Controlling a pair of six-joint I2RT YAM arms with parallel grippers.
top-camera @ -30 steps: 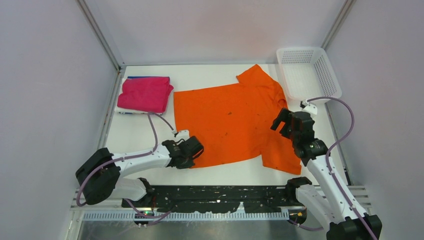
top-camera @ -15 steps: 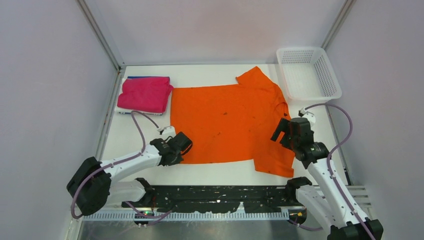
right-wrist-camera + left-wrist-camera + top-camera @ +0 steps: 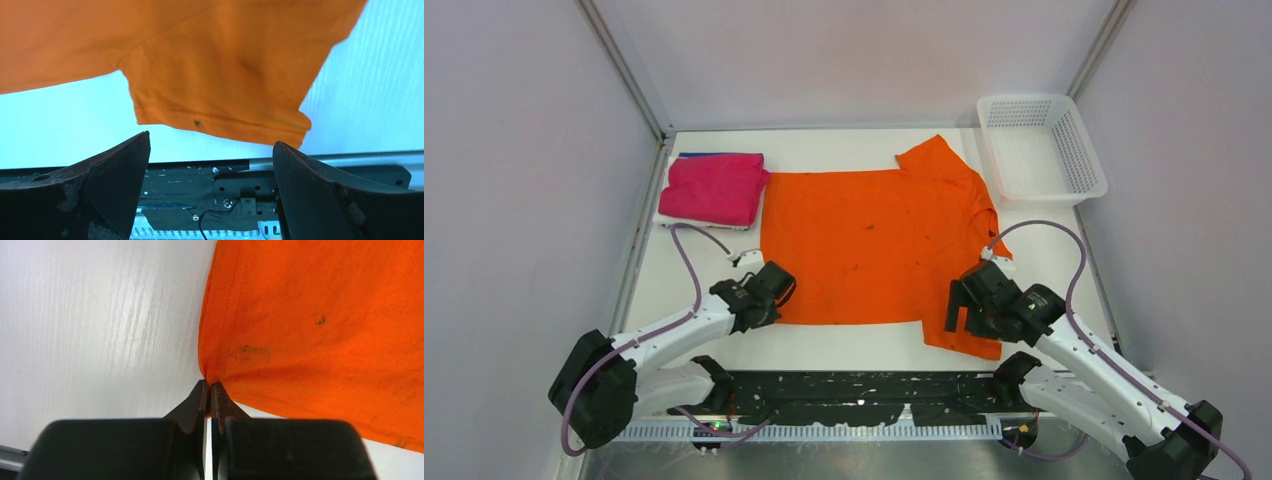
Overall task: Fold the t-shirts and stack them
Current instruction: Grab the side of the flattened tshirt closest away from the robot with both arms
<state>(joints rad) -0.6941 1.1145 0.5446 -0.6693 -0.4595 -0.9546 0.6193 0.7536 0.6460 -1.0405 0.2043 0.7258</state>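
Orange t-shirt [image 3: 869, 245] lies flat on the table [image 3: 844, 150], spreading ahead and right of the left gripper [image 3: 207, 390]; folded pink t-shirt [image 3: 714, 187] sits well beyond that gripper, to its left. Left gripper's jaws are pressed together, pinching the orange t-shirt's near-left hem corner. Right gripper [image 3: 210, 145] spread wide, holding nothing, the near sleeve just ahead of it.

Basket [image 3: 1079, 150] fills far right corner; bare table [image 3: 824, 150] lies beyond orange t-shirt [image 3: 864, 250].
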